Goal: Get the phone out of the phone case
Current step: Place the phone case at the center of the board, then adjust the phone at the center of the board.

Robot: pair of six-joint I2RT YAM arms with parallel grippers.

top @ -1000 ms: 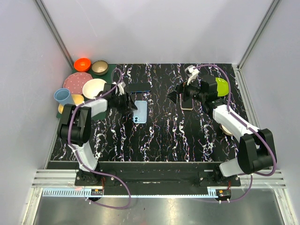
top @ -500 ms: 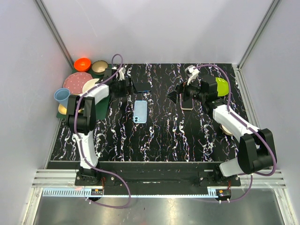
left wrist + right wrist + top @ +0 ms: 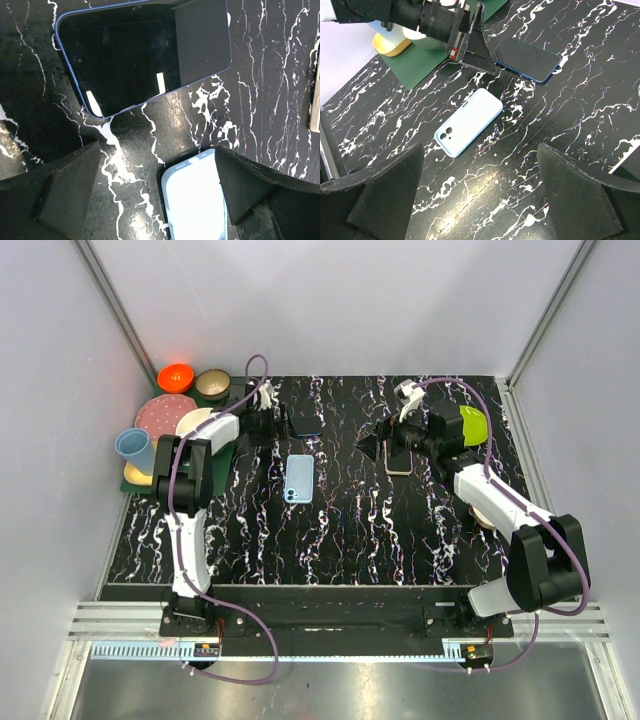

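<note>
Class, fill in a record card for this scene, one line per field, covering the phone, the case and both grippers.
phone: dark, lying flat, screen up
case: light blue, open side up, apart from the phone
left gripper: open, empty, next to the phone
right gripper: open, empty, away from both
task state: phone and case lie separately, nothing held

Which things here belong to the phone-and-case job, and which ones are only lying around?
For the job: dark blue phone, light blue case.
Lying about: orange bowl, pink plate, blue cup, green plate.
</note>
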